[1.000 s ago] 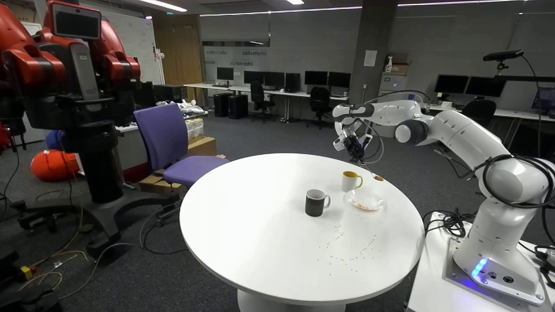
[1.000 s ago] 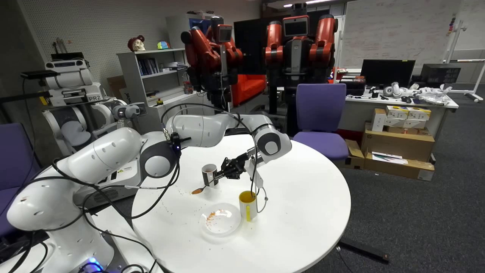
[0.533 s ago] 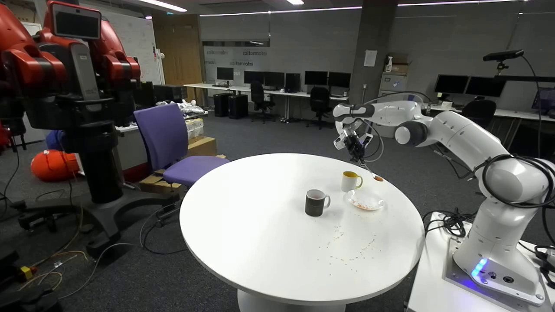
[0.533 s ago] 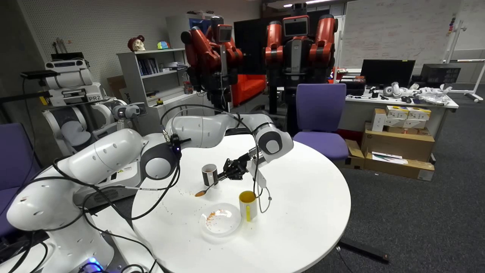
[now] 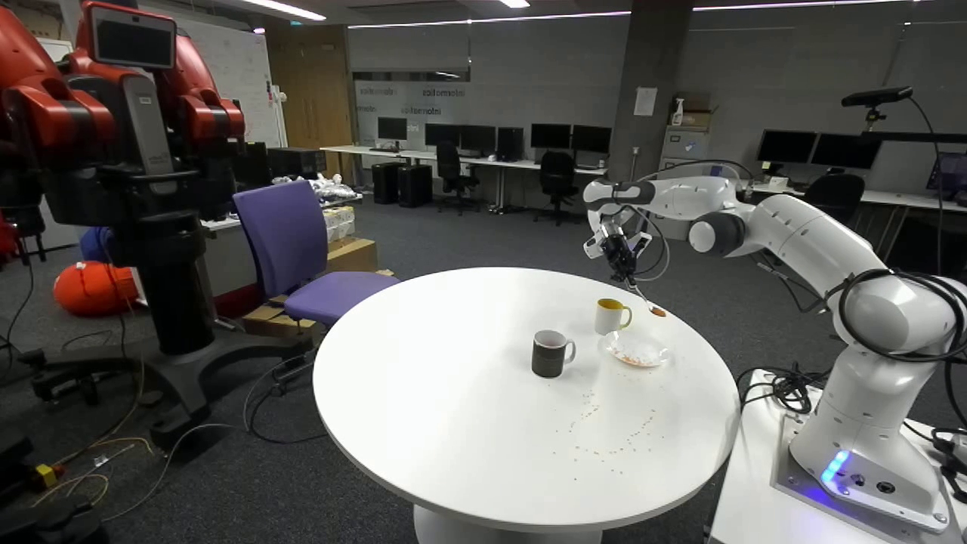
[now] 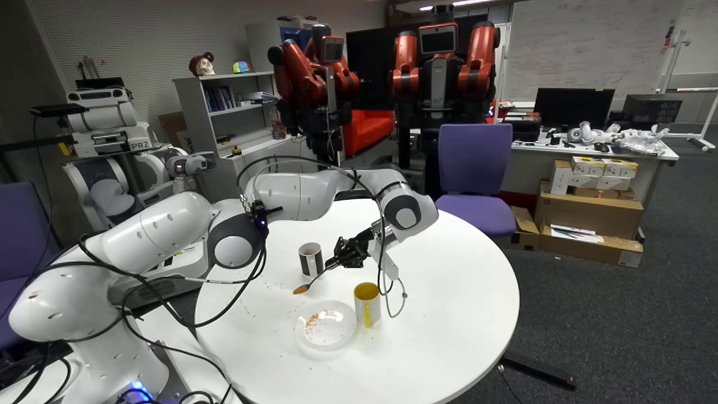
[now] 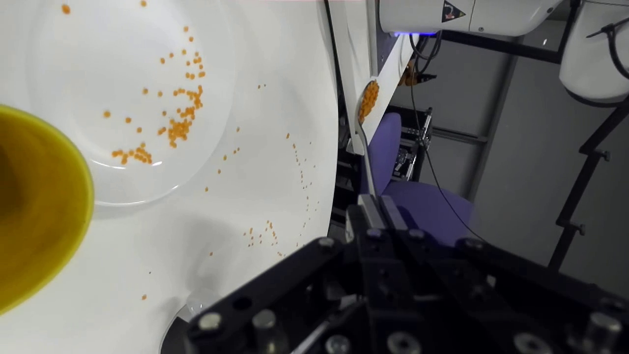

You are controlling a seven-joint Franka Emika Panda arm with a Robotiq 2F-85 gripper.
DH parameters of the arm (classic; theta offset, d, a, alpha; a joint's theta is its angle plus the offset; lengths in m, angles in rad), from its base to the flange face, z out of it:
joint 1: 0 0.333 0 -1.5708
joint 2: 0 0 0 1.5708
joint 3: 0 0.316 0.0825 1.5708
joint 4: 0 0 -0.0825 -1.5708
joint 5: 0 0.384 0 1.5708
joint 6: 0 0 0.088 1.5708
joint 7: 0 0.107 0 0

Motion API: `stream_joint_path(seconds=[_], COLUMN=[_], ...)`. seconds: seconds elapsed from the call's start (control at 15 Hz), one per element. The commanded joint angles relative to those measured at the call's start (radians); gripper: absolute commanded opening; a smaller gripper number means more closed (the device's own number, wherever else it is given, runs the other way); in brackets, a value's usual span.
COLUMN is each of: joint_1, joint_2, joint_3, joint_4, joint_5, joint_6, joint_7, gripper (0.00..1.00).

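Observation:
My gripper [image 7: 379, 201] is shut on the handle of a metal spoon [image 7: 366, 157], pinched between its pale fingertips. A heap of orange grains [image 7: 369, 98] fills the spoon's bowl, which is held above the white round table in both exterior views. Close by stands a mug with a yellow inside [image 6: 367, 297], upright; its floor is in shadow in the wrist view. Beside it lies a clear plate [image 6: 342, 332] with orange grains scattered on it. A black and white mug [image 5: 547, 359] stands upright farther off, only partly seen in the wrist view.
Loose grains [image 7: 270, 228] are strewn across the round table [image 5: 453, 393]. A purple chair [image 6: 474, 174] stands at the table's edge. Cables [image 6: 387, 264] hang from the wrist near the yellow mug. The arm's base [image 5: 869, 453] sits on a separate white table.
The gripper and the loaded spoon have moved a short way toward the plate and the yellow mug. The grip stays shut, and both mugs and the plate have stayed in place.

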State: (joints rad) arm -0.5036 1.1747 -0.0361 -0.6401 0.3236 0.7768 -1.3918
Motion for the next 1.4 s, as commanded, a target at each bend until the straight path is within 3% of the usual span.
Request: stream_joint_path(seconds=[0.0, 1.33], joint_1=[-0.013, -0.041], joint_2=[0.028, 0.077], joint_3=[-0.002, 0.004], joint_4=[0.061, 0.098], joint_5=[-0.012, 0.016], joint_6=[0.018, 0.090], joint_7=[-0.022, 0.017], gripper=[0.01, 0.01])
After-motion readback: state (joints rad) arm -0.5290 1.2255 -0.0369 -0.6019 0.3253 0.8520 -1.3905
